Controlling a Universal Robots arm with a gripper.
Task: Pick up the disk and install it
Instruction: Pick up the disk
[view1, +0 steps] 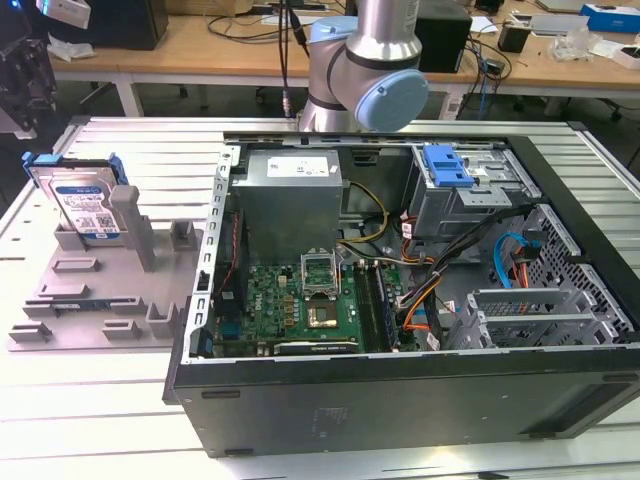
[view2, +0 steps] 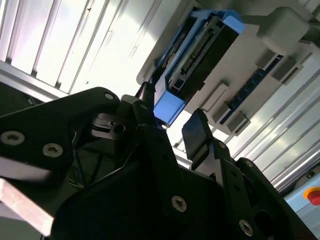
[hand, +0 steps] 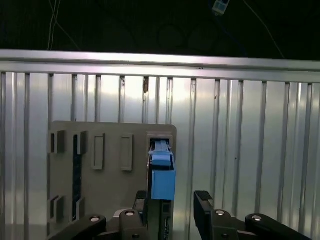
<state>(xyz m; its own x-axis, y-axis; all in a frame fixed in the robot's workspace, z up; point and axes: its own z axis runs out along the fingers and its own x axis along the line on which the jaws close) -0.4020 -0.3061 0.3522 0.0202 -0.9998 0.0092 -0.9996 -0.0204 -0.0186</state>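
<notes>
Exterior view: off-arm, raised, looks down obliquely across tabletop (view1: 110, 420). Open computer case (view1: 400, 400) nearest camera, arm (view1: 370, 60) behind it, grey fixture (view1: 90, 290) with disk (view1: 85, 205) at exterior view's left. Mid distance, takes in whole work area.
First wrist view: looks straight down on fixture; disk seen edge-on; claw (hand: 172, 197) in foreground.
Second wrist view: very close, oblique, sights along claw fingers (view2: 197, 135) toward disk's end.
Shared by all three: disk, fixture, ribbed tabletop.
</notes>
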